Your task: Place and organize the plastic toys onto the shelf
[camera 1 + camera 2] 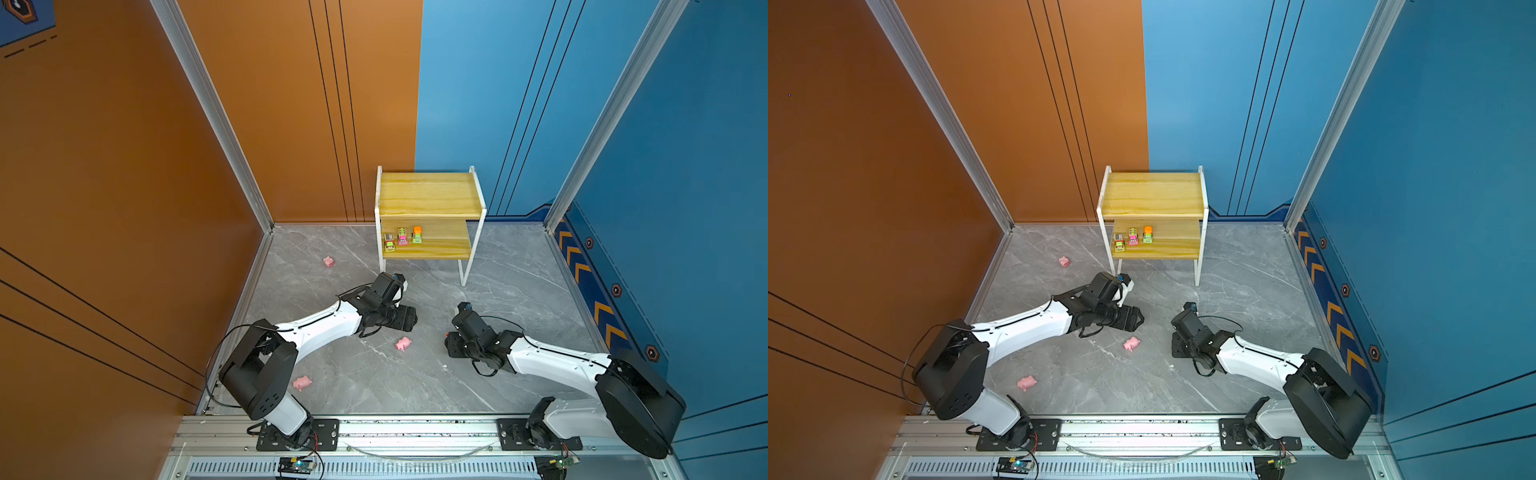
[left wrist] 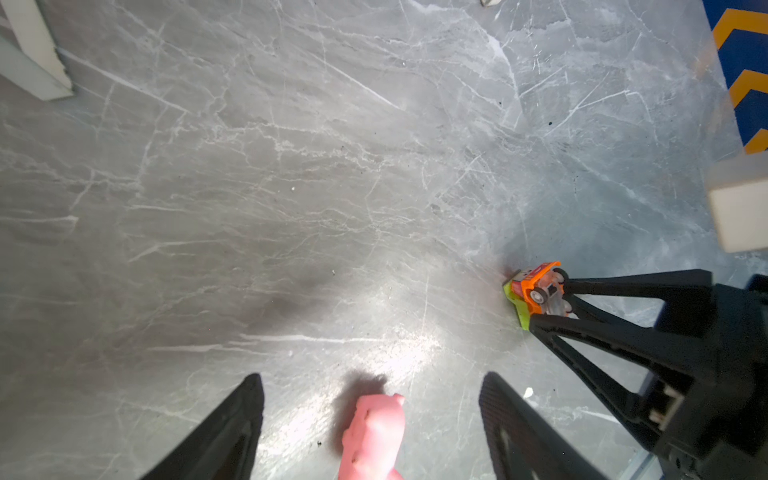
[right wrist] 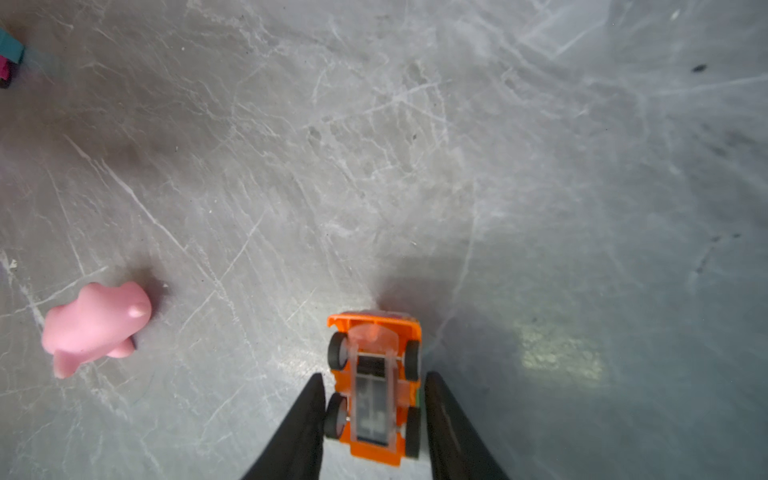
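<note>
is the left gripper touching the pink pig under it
Apart. The left wrist view shows the left gripper with open fingers either side of the pink pig, bare floor visible between each finger and it.

arms: white links | black joints | black cables | black tapered fingers

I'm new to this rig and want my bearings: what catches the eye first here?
The yellow shelf by the back wall, three toy trucks lined on its lower board. Pink pigs lie scattered on the grey floor. The right gripper brackets an upturned orange truck.
</note>
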Robot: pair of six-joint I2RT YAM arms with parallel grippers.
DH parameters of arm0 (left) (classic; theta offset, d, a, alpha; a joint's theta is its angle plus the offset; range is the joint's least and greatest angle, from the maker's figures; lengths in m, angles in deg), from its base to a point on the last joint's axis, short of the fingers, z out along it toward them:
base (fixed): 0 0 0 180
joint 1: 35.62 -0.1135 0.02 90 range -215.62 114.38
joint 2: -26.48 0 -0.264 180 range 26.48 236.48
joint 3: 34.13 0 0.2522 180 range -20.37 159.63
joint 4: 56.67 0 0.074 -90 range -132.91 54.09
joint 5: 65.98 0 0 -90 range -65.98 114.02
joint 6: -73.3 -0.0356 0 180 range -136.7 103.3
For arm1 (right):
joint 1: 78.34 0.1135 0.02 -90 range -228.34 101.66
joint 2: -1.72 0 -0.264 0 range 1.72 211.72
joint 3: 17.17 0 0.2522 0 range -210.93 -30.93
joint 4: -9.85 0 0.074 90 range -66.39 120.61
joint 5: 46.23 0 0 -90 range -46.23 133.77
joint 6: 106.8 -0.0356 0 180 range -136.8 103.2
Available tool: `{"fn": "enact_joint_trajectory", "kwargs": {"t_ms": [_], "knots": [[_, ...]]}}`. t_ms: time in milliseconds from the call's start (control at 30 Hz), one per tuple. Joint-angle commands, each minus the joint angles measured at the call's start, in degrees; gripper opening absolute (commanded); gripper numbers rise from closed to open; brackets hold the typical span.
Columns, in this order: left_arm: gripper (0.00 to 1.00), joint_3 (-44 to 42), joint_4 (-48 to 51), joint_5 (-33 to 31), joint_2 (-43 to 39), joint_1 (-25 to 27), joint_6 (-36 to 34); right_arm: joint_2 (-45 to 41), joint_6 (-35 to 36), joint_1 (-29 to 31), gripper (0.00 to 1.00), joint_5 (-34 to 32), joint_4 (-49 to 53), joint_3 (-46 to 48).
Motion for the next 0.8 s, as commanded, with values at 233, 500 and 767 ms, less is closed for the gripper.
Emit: {"fn": "enact_joint_trajectory", "kwargs": {"t_ms": [233,500,767], "knots": [[0.83,1.07,-0.81,0.51,0.49,0.66,-0.07,-8.92,2.20,-4.61,0.57,-4.64,5.04,2.11],[0.83,0.37,-0.68,-0.38,-0.09,0.33,-0.33,-16.66,5.89,-2.61,0.62,-13.15,15.62,-1.54],[0.83,0.31,0.41,-1.70,-0.62,-0.78,1.17,-6.98,5.50,8.88,0.60,-22.74,23.96,-11.59]]}}
